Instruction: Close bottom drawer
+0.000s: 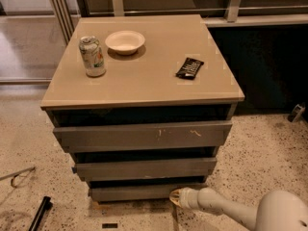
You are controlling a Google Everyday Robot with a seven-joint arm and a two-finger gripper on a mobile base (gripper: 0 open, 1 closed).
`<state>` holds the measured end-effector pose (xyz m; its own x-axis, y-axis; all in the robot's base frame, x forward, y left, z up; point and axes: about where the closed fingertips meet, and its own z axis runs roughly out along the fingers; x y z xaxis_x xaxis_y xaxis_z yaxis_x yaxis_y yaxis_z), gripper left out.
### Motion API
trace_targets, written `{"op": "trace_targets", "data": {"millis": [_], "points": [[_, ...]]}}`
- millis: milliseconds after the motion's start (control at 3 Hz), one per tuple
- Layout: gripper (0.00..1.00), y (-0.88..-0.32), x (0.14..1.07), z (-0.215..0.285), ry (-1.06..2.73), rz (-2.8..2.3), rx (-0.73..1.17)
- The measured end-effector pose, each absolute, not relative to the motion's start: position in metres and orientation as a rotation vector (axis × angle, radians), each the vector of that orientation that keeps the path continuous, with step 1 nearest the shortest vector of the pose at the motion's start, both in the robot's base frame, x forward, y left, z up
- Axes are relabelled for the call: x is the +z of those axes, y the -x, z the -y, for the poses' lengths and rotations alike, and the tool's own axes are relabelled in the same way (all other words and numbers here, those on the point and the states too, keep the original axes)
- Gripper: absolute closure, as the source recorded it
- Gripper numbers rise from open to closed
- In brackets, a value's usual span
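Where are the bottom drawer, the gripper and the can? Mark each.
bottom drawer [142, 192], camera view, middle of grey front.
gripper [175, 197], camera view, tip by the drawer front.
can [92, 57], camera view, its side.

Speckled floor [269, 153] is spreading under the gripper [176, 197], hovering low before the cabinet [154, 81]; dark panelling [269, 66] is running behind, above-right.

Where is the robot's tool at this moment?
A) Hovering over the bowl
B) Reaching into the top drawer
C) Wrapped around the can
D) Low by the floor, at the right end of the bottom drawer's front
D: the tool sits just above the floor at the right end of the bottom drawer, while the bowl and can stand on the cabinet top.
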<state>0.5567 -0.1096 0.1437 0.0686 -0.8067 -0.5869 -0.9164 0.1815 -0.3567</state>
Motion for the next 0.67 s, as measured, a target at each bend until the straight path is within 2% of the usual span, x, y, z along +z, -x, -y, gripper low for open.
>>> {"op": "trace_targets", "data": {"millis": [667], "points": [[1.00,-0.5786,0.1447,0.1013,1.672,-1.758,0.190]]}}
